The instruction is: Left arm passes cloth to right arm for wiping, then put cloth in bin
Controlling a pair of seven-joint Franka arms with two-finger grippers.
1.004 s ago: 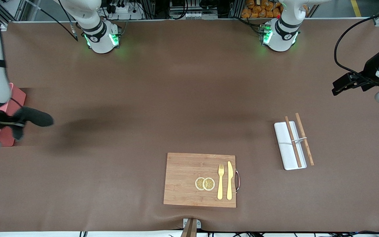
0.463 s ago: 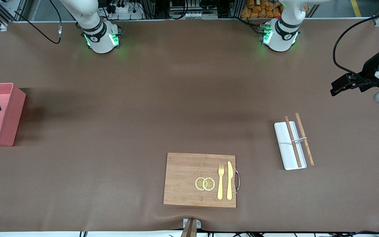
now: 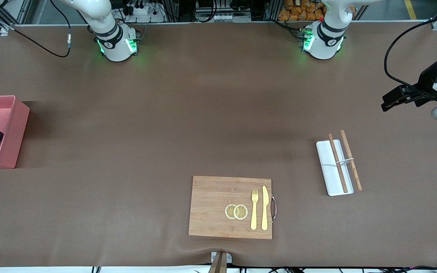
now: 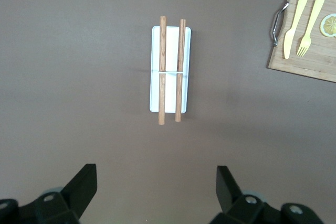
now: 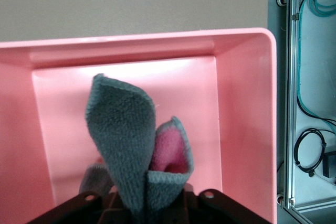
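Right now the cloth [image 5: 128, 145] hangs over the open bin [image 5: 247, 129], which sits at the right arm's end of the surface [image 3: 203, 113]. From the right wrist view, the right gripper [image 5: 144, 203] looks clamped on the cloth's lower folds, the grey fabric standing up between its fingers with the pink floor of the bin underneath. In the front view only a dark tip of the cloth shows at the frame's edge, over the bin.

To finish this step well, I'd say the gripper should spread fully while centred over the bin, well inside the walls, so the soft fabric drops clear rather than draping on a rim. A small lift afterwards would help the cloth slip off the pads.

Meanwhile the left gripper [image 4: 152, 192] waits with fingers spread wide, holding nothing, above the bare surface near the white tray [image 4: 170, 85] with its chopsticks [image 4: 162, 69].
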